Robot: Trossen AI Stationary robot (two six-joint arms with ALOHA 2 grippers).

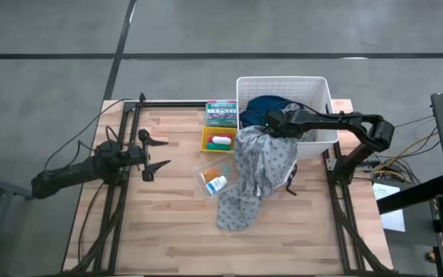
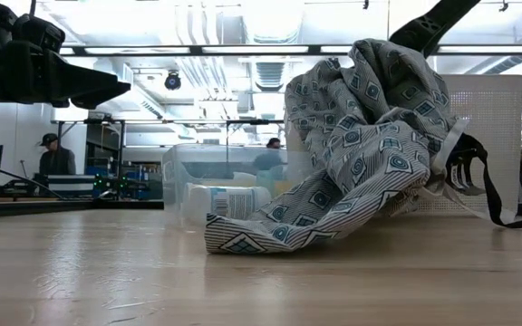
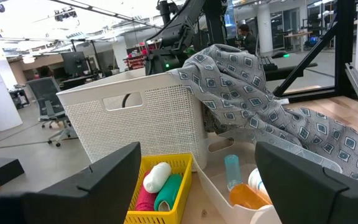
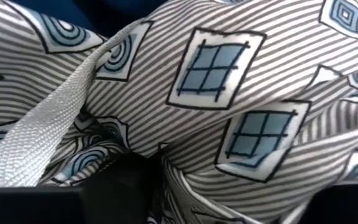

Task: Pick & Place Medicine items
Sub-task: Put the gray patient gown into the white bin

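Fingers, left point(image 1: 154, 154): spread, empty – hovering left of the trays
Fingers, right point(image 1: 270, 123): at grey patterned cloth point(image 1: 256, 165) on basket point(image 1: 283, 83) rim – grip unclear
Medicine items point(image 1: 220, 141): yellow tray point(image 1: 205, 141), clear tray point(image 1: 203, 174), mid-surface

grey patterned cloth point(image 1: 260, 165), white basket point(image 1: 318, 88), yellow tray point(image 1: 208, 140)

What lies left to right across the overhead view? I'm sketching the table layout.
left gripper → yellow tray → grey patterned cloth → right gripper, at the cloth over the white basket.
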